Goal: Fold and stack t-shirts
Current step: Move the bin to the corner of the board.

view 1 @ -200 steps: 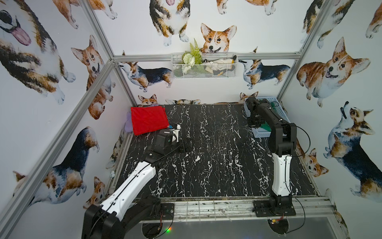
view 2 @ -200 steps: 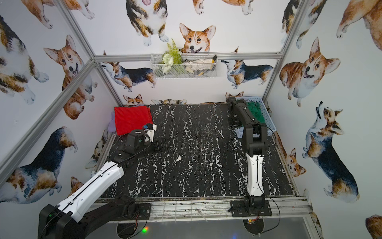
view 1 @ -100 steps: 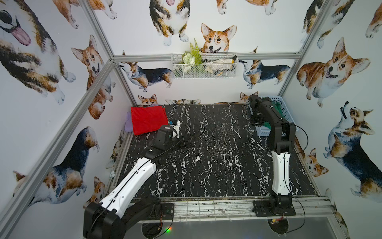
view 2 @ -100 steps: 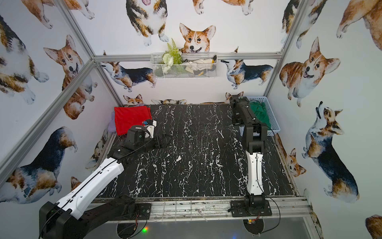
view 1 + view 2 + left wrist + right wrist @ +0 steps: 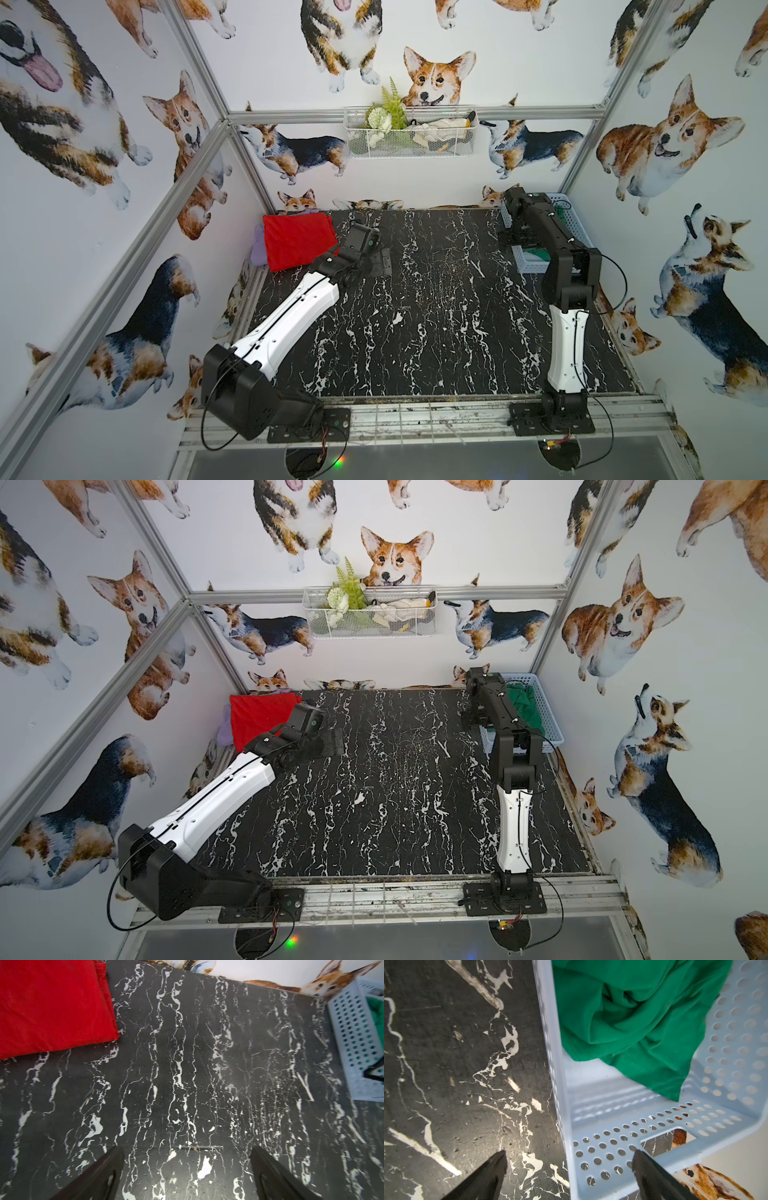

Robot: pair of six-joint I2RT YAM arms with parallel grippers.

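No legible txt, labels or nos. anywhere

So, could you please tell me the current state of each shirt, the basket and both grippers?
red t-shirt: folded, lying flat at the table's far corner.
green t-shirt: crumpled, unfolded, inside the basket.
basket: upright on the table, holding the green t-shirt.
left gripper: open, empty, above bare table.
right gripper: open, empty, above the basket's edge.
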